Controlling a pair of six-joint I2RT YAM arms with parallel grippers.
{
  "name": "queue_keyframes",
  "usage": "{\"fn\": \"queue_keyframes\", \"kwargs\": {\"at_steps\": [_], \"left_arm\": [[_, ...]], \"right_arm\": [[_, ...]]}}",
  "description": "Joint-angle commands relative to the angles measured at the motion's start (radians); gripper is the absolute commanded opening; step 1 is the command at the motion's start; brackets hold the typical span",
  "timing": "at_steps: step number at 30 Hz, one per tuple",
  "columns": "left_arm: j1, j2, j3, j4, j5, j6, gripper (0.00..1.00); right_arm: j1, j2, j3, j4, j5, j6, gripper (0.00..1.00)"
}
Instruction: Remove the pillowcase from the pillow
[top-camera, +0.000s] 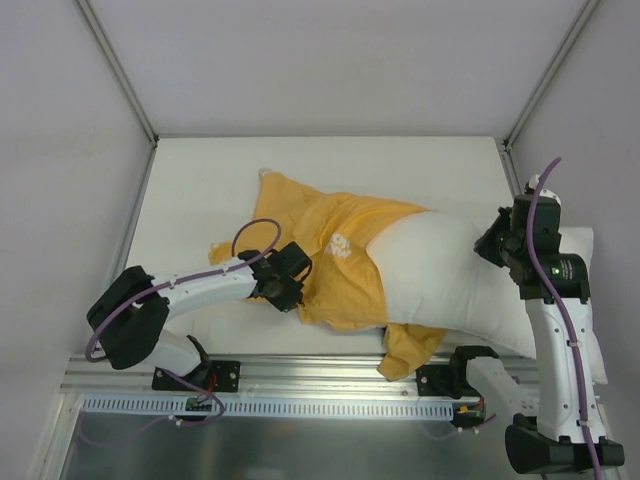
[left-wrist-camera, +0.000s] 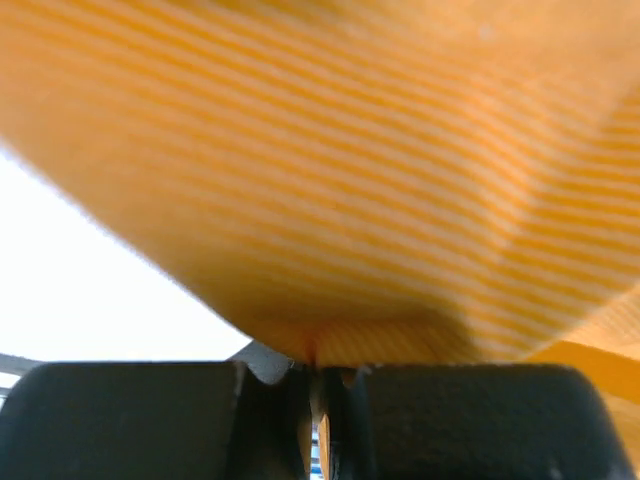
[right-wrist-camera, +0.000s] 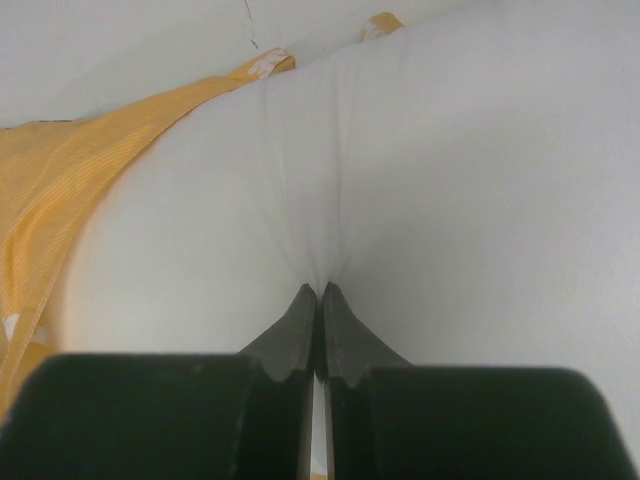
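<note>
On the white counter (top-camera: 200, 170), the plump white pillow (top-camera: 450, 280) lies half inside the thin orange-yellow fabric pillowcase (top-camera: 340, 265). Both seem soft and light, and the cloth's loose edge is good to hold. The left hand (left-wrist-camera: 315, 375) pinches the pillowcase and the right hand (right-wrist-camera: 320, 300) pinches the pillow. The pillow's covered end is hidden.

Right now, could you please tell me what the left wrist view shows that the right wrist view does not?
Only the left wrist view shows the left end effector, shut on a fold of the orange-yellow striped pillowcase, which fills most of that frame. Only the right wrist view shows the right end effector, shut on a pinch of the white pillow, with creases running up from the grip. Both show the pillowcase fabric; in the right wrist view it lies along the left edge, beside the pillow.
</note>
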Motion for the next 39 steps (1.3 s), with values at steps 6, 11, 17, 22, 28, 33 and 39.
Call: {"fn": "queue_keyframes", "kwargs": {"at_steps": [6,11,17,22,28,33,39], "left_arm": [[0.333,-0.227,0.001,-0.01,0.042,0.347,0.0],[0.524,-0.482,-0.012,-0.009,0.051,0.393,0.0],[0.699,-0.612,0.134,-0.047,-0.008,0.549,0.0],[0.912,-0.554,0.295,-0.081,0.109,0.644,0.0],[1.236,-0.445,0.47,-0.099,0.348,0.715,0.0],[1.308,-0.321,0.642,-0.13,0.364,0.758,0.0],[1.311,-0.267,0.754,-0.159,0.296,0.789,0.0]], "right_arm": [[-0.002,-0.031,0.04,0.07,-0.002,0.006,0.01],[-0.003,-0.042,0.009,0.07,0.025,-0.004,0.01],[-0.005,-0.074,-0.066,0.044,0.053,-0.034,0.01],[-0.011,-0.111,-0.122,0.021,0.079,-0.041,0.01],[-0.037,-0.088,-0.042,0.004,0.124,-0.067,0.01],[-0.079,-0.08,0.021,0.004,0.136,-0.077,0.01],[-0.092,-0.071,0.078,0.014,0.173,-0.056,0.01]]}}
